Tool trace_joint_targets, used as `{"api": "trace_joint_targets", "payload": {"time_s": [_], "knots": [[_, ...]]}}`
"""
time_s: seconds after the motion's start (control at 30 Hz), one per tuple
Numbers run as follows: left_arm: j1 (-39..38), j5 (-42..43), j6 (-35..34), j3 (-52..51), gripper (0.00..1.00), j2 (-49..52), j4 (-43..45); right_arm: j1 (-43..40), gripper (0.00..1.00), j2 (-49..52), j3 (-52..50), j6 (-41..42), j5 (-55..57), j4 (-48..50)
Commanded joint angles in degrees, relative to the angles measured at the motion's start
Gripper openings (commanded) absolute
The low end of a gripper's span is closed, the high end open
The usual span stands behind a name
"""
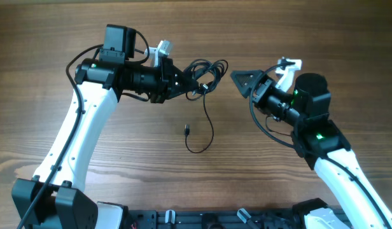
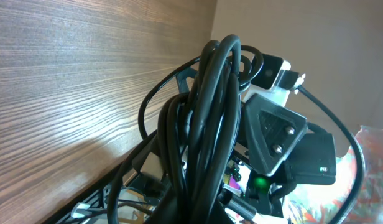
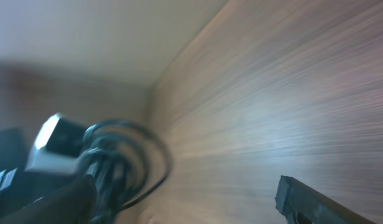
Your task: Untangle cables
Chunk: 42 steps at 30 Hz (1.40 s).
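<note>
Left gripper (image 1: 189, 83): fingers clamped on the cables (image 1: 207, 71), a knotted bundle held off the table (image 1: 323, 38) right at the fingertips.
Loose strand: one cord drops from the bundle below the left fingertips, curls on the wood and ends in a small plug (image 1: 187, 130).
Right gripper (image 1: 239, 79): near the bundle, not touching it; fingers spread wide, nothing between them.
Overhead alone: shows the hanging strand and the gap between the two grippers.
Left wrist alone: coils packed tight, hiding its own fingers.
Right wrist alone: blurred; one finger (image 3: 309, 202) low, bundle ahead and apart from it.
</note>
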Motion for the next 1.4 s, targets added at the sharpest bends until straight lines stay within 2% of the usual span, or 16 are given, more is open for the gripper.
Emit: {"api": "trace_joint_targets", "payload": {"time_s": [0.0, 0.17, 0.23, 0.3, 0.37, 0.4, 0.57, 0.7, 0.8, 1.07, 1.37], "knots": [[0.1, 1.1, -1.0, 0.0, 0.04, -1.5, 0.3, 0.0, 0.91, 4.5, -0.2, 3.8, -10.9, 2.0], [0.1, 1.1, -1.0, 0.0, 0.04, -1.5, 0.3, 0.0, 0.89, 11.4, -0.2, 3.5, -13.7, 2.7], [0.1, 1.1, -1.0, 0.0, 0.04, -1.5, 0.3, 0.0, 0.89, 12.4, -0.2, 3.1, -16.4, 5.6], [0.1, 1.1, -1.0, 0.0, 0.04, -1.5, 0.3, -0.1, 0.84, 12.1, -0.2, -0.1, -18.5, 8.5], [0.1, 1.1, -0.9, 0.0, 0.04, -1.5, 0.3, -0.5, 0.85, 11.4, -0.2, -1.6, -20.2, 8.8], [0.1, 0.1, -0.9, 0.0, 0.04, -1.5, 0.3, -0.7, 0.89, 10.6, -0.2, -3.0, -20.9, 8.3], [0.1, -1.9, -0.9, 0.0, 0.04, -1.5, 0.3, -2.1, 0.93, 5.2, -0.2, -6.0, -16.0, -1.2], [0.1, -1.9, -1.0, 0.0, 0.04, -1.5, 0.3, -2.1, 0.89, 3.6, -0.2, -6.7, -15.9, 2.6], [0.1, -1.9, -1.0, 0.0, 0.04, -1.5, 0.2, -2.0, 0.78, 4.8, -0.2, -6.6, -11.9, 3.0], [-0.8, -1.9, -1.0, 0.0, 0.04, -1.5, -0.2, -1.9, 0.75, 7.1, -0.2, -6.9, -9.7, 7.5], [-1.8, -1.9, -3.5, 0.0, 0.04, -1.5, 0.3, -0.1, 0.73, 7.1, -0.2, -7.1, -8.3, 7.2]]}}
